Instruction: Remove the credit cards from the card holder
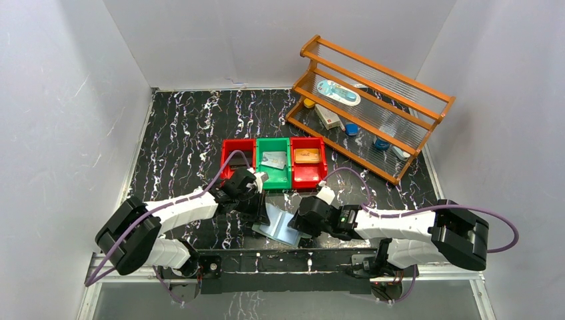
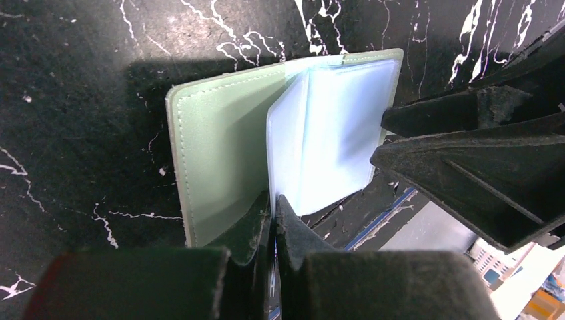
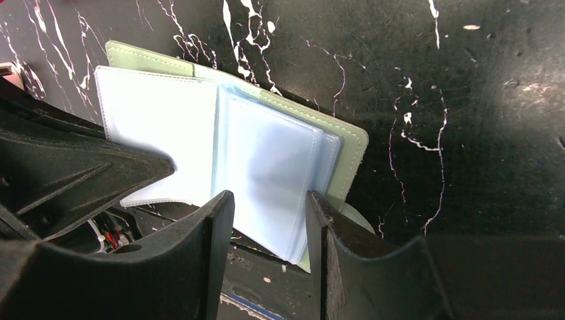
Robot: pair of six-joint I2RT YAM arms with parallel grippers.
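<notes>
While the left gripper [image 2: 272, 217] clamps almost shut on the edge of the card holder [image 2: 213, 153], the right gripper [image 3: 270, 203] straddles its clear sleeves [image 3: 266, 163], jaws half open.

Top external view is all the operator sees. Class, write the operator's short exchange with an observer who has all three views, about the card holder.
Operator: The arms partly hide the card holder from above. Is the left gripper gripping it?
Observer: Yes. The left wrist view shows it shut on a pale blue sleeve, beside the open green cover.
Operator: And the right gripper?
Observer: Open. The right wrist view shows its fingers either side of several sleeves, not closed on them.
</notes>
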